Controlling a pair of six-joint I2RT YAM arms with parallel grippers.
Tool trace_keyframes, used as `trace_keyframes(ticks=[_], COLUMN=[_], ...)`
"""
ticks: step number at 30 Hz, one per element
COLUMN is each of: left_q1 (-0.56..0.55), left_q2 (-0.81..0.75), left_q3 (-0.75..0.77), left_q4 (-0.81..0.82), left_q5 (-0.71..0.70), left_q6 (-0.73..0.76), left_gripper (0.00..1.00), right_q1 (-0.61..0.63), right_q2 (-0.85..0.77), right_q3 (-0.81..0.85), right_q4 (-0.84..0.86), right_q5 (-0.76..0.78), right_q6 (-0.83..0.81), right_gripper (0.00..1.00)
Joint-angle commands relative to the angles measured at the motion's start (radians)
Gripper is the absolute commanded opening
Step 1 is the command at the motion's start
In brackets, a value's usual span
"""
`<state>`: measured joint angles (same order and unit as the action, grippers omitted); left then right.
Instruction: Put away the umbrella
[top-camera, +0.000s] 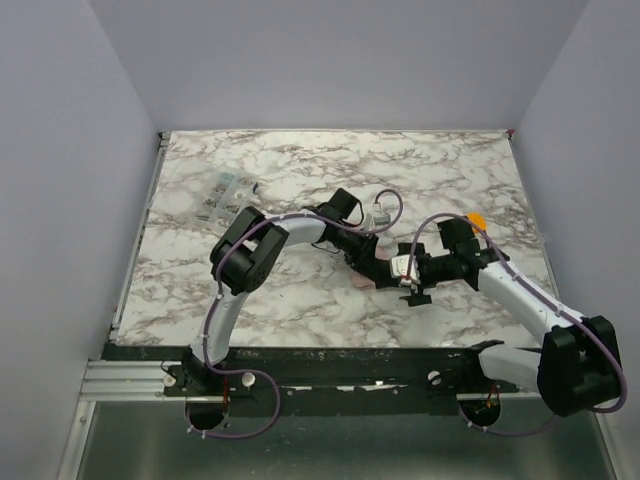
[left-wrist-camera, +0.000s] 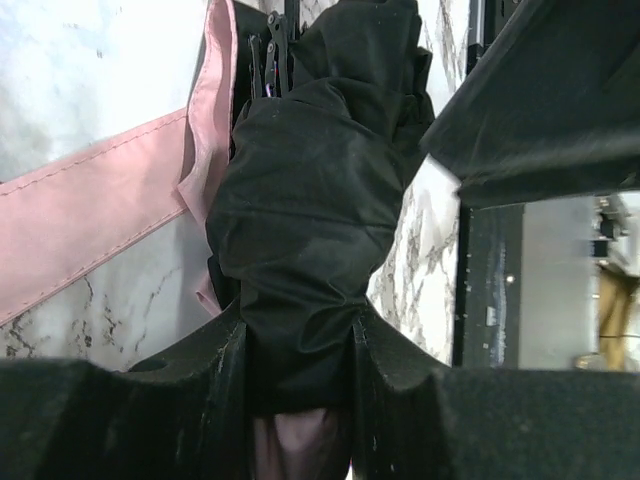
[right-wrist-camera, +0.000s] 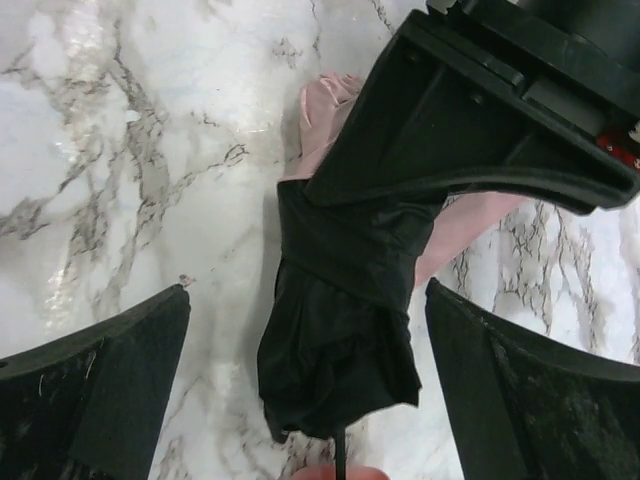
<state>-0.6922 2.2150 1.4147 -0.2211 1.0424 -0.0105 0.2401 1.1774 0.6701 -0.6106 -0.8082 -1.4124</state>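
As left tool (left-wrist-camera: 300, 335) grips umbrella (left-wrist-camera: 300, 200), right (right-wrist-camera: 307, 330) gapes.

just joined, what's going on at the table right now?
Both arms meet mid-table at the folded umbrella, a bundle of black and pink fabric down at the marble table. The left gripper is clamped on the black part. The right gripper has its jaws wide open on either side of the bundle, not gripping it. A pink strip of it lies flat on the marble.
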Motion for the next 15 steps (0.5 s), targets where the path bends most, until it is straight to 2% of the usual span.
trace_keyframes(ticks=[1,4,6,8,10,12,13,14,15], left_q1=[-0.002,0.001,0.004,0.006,0.013,0.024,0.030,0.040,0.048], left_q2=[0.178,0.196,0.199,0.199,0.191,0.147,0.118,0.075,0.034], left_q3=[-0.035,0.000,0.006,0.017,0.021,0.008,-0.008,-0.025,-0.054], left_q4=[-0.421,-0.442,-0.439,-0.441,-0.429,-0.381,-0.343,-0.292,-0.238], left_q5=[-0.240,-0.244,-0.232,-0.234,-0.232,-0.233,-0.229,-0.235,-0.246], left_q6=[-0.039,-0.050,-0.059,-0.066,-0.081,-0.111,-0.132,-0.161,-0.186], left_gripper=[0.00,0.00,0.00,0.00,0.00,0.04,0.09,0.18,0.32], right_q1=[0.097,0.187,0.216,0.217,0.220,0.222,0.222,0.221,0.222], right_q2=[0.017,0.055,0.099,0.147,0.176,0.182,0.185,0.190,0.200], right_q3=[-0.078,-0.152,-0.201,-0.195,-0.181,-0.184,-0.175,-0.159,-0.133], right_q4=[0.316,0.428,0.503,0.491,0.431,0.390,0.367,0.327,0.278], right_q5=[0.185,0.313,0.425,0.476,0.492,0.501,0.499,0.493,0.483], right_q6=[0.082,0.101,0.101,0.095,0.089,0.078,0.084,0.096,0.098], right_gripper=[1.00,0.98,0.92,0.74,0.45,0.32,0.26,0.22,0.18])
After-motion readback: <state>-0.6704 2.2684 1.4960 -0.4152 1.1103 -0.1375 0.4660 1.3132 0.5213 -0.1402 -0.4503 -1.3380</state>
